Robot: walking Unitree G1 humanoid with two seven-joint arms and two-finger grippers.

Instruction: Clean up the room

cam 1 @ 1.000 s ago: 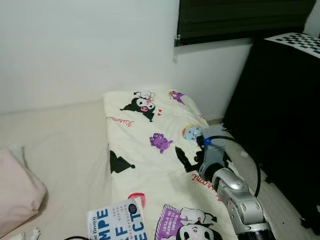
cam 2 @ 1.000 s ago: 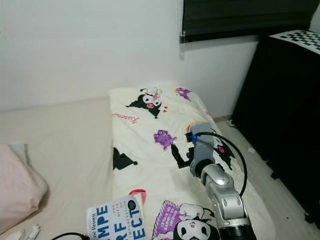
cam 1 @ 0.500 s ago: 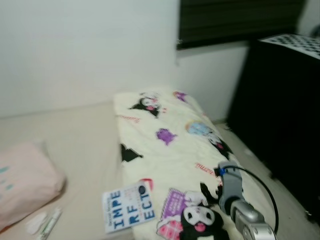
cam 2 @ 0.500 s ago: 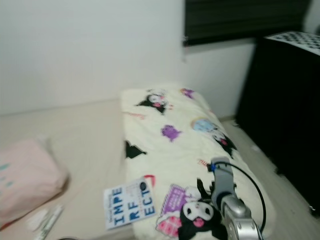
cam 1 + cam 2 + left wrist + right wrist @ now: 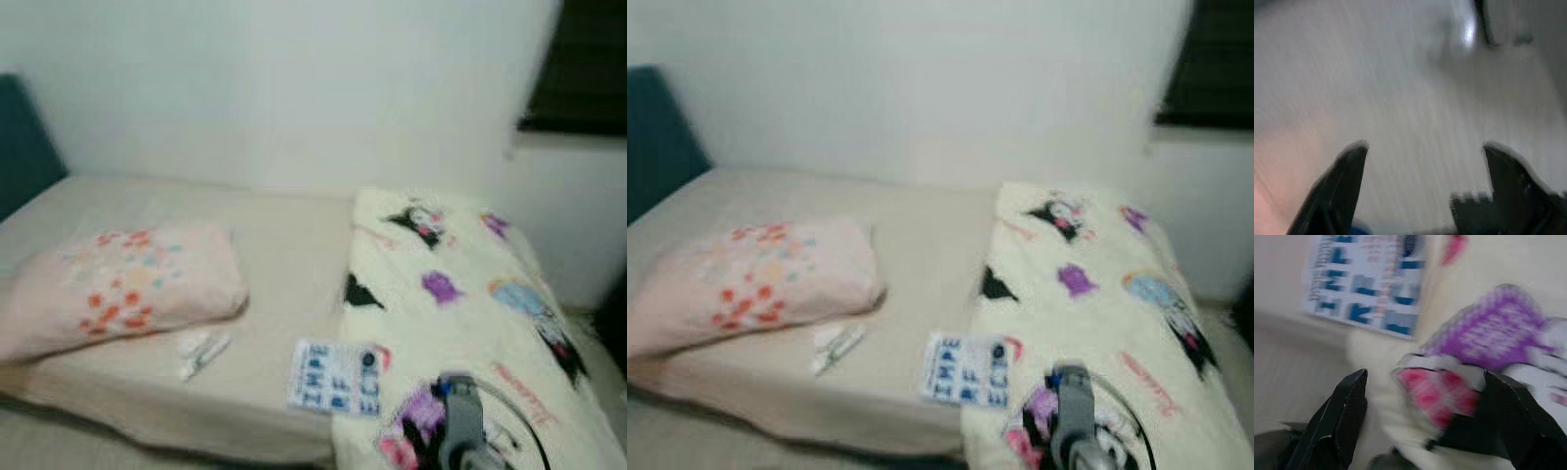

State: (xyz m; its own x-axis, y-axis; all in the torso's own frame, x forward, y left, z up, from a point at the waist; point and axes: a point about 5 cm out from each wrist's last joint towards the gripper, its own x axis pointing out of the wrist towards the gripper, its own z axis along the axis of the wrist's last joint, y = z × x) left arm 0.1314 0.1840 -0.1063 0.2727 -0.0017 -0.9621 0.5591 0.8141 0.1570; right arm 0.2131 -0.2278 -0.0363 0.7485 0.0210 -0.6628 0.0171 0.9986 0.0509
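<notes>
The book (image 5: 334,377) lies flat near the front edge of the bed (image 5: 147,392), touching the side edge of the cartoon blanket (image 5: 470,313), with its long axis running across the bed. The right gripper (image 5: 1425,426) hangs open over the blanket just beside the book, so that arm is the nearer one. The left gripper (image 5: 1422,196) is open too, over bare floor. No container is visible.

The right arm (image 5: 460,431) is a grey, boxy wrist block with a thin black cable (image 5: 524,426) looping beside it. Each wrist view shows two long black fingers (image 5: 1344,418), tapered and finely textured, with blunt tips (image 5: 1349,169).
</notes>
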